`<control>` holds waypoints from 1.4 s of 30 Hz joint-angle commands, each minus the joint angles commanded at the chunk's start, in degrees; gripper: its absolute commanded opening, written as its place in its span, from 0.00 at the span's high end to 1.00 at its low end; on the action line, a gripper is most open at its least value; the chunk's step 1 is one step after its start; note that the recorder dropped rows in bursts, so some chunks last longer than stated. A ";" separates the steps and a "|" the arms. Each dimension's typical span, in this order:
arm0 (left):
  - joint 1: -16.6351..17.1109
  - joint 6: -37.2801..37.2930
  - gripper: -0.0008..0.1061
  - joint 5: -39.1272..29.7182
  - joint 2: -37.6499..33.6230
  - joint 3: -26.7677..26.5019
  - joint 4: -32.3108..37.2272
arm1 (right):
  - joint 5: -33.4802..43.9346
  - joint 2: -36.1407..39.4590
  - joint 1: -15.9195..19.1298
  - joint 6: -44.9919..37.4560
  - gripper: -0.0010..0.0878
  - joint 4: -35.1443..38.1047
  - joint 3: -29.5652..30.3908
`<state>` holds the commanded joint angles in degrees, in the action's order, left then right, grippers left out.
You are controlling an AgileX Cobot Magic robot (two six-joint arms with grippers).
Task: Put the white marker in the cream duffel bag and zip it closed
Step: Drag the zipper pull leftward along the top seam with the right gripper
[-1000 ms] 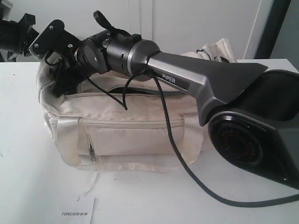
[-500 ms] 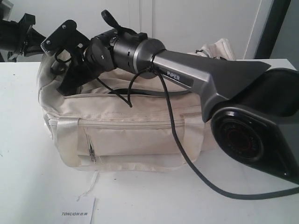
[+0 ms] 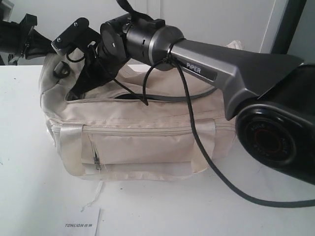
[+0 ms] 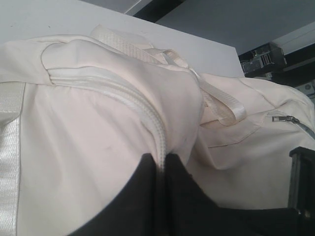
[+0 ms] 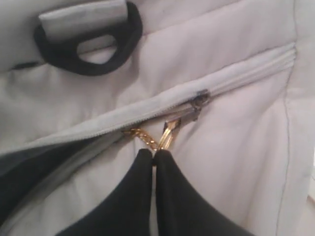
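The cream duffel bag (image 3: 147, 142) stood on the white tabletop (image 3: 24, 172), back from its near edge, front zip pocket facing the exterior camera. A white card (image 3: 81, 222) lay at that near edge, apart from the bag. The right end effector (image 5: 153, 153) was clenched, its fingertips pinching the gold chain pull (image 5: 165, 132) of the top zipper. This was close to the black ring (image 5: 93, 68) at the bag's end. On one side of the slider (image 5: 199, 101) the zipper gaped over dark lining, and on the other it was closed. The left end effector (image 4: 162, 167) was clamped on the bag's zipper seam. Where the white marker lay could not be told.
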<state>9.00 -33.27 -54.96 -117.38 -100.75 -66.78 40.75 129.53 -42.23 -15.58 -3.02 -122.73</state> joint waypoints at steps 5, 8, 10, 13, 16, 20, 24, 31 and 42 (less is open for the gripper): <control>0.00 0.00 0.99 0.00 0.00 0.00 -0.12 | 2.16 -1.26 0.00 0.46 0.99 0.25 0.00; 0.00 0.00 0.99 0.00 0.00 0.00 -0.45 | 4.02 -1.50 0.00 0.75 0.99 1.36 0.00; 0.00 0.00 0.99 0.00 0.00 0.00 -0.45 | 4.87 -1.50 0.00 0.75 0.99 1.71 0.00; 0.00 0.00 0.99 -0.10 0.00 0.00 -0.45 | 6.26 -1.50 0.00 0.75 0.99 1.83 0.00; 0.00 0.00 0.99 0.02 0.00 0.00 -0.45 | 7.50 -1.50 0.00 0.75 0.99 2.28 0.00; 0.00 0.00 0.99 0.08 0.00 0.00 -1.52 | 9.06 -1.50 0.00 0.26 0.99 4.48 0.00; 0.00 0.00 0.99 0.37 0.00 0.00 -2.42 | 10.07 -1.50 0.00 0.24 0.99 6.24 0.00; 0.00 0.00 0.99 -0.08 0.00 0.00 -2.08 | 8.01 -1.97 0.00 -2.66 0.99 9.21 0.00; 0.00 0.27 0.44 0.45 0.00 0.00 6.92 | -2.22 -1.84 0.00 -2.66 0.99 5.08 0.00</control>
<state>9.00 -33.00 -54.51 -117.38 -100.75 -59.87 38.53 127.69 -42.23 -18.24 2.05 -122.73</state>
